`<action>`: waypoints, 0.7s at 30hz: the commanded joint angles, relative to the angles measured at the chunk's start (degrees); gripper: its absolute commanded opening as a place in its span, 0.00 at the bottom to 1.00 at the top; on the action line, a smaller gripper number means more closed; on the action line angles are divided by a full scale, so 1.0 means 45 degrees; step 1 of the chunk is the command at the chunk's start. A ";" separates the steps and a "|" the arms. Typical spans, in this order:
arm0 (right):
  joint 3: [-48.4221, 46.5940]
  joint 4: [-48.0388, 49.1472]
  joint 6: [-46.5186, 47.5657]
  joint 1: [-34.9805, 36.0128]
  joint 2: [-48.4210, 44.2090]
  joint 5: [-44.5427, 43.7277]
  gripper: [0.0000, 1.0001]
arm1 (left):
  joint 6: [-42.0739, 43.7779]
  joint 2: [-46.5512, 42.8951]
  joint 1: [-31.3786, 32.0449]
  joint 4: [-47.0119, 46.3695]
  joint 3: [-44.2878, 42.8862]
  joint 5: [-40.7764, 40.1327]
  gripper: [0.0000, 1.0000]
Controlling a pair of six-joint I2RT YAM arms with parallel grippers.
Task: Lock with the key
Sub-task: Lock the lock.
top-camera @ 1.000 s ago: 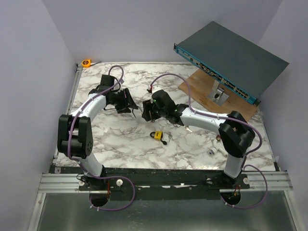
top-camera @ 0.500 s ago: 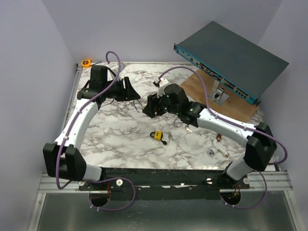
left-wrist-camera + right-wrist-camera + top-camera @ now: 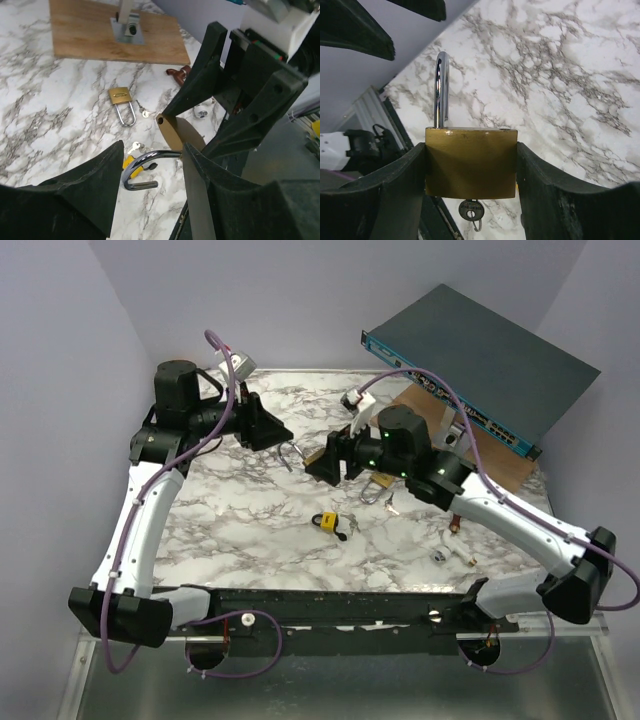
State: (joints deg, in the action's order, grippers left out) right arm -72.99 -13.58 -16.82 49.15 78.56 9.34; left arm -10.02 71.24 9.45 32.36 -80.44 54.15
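Holding the brass padlock with a steel shackle (image 3: pixel 316 452) above the white marble tabletop (image 3: pixel 230 530), the right claw (image 3: pixel 325 458) points the open shackle (image 3: pixel 288 456) at the left claw (image 3: pixel 272 432), probably so that claw can press it home.

Left wrist: its jaws stand parted, with the shackle loop between the tips and unpinched.

Right wrist: the fingers clamp the body on both sides, and a small silver key (image 3: pixel 471 212) sits in the keyhole just below them.

Since a second ago, both arms have stretched away from their bases.
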 commanded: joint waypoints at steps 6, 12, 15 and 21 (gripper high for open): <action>-0.1439 -0.0084 -0.0188 0.0023 -0.2148 0.2036 0.23 | 0.1958 -0.0607 -0.0030 0.1258 -0.1392 0.3393 0.50; -0.1901 -0.0468 -0.0140 0.0016 -0.2350 0.2028 0.23 | 0.1522 -0.0922 0.0067 0.0516 -0.1190 0.4642 0.50; -0.2144 -0.0536 -0.0126 0.0016 -0.2362 0.2172 0.23 | 0.1470 -0.1006 0.0105 0.0506 -0.1143 0.4704 0.49; -0.2356 -0.0539 -0.0168 0.0016 -0.2319 0.2416 0.23 | 0.1324 -0.0843 0.0432 0.0588 -0.1299 0.4478 0.35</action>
State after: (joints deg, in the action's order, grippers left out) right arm -79.90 -19.88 -16.95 49.15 69.21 17.65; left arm -4.69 67.88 10.04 35.27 -85.76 72.49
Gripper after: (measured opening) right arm 0.640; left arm 0.379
